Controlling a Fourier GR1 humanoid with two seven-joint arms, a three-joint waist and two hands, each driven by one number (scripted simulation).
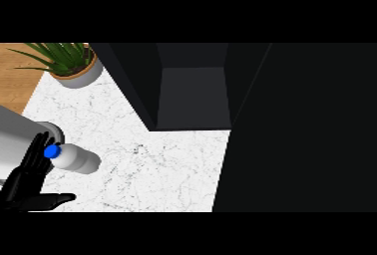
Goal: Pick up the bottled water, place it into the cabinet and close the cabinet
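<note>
I take the cabinet (193, 94) as my landmark: it stands open at the back of the counter (147, 174). The potted plant (70, 64) sits left of it. The bottled water (74, 158) stands front-left of it, my left hand (26, 177) just beside the bottle.

A grey cylinder stands behind a black robot hand (26, 182), apparently slender-fingered.

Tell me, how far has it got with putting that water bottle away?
Nothing looks finished. The bottled water stands on the counter, with the left hand open beside its blue cap. Still left: gripping it, placing it in the open cabinet and closing that.
</note>
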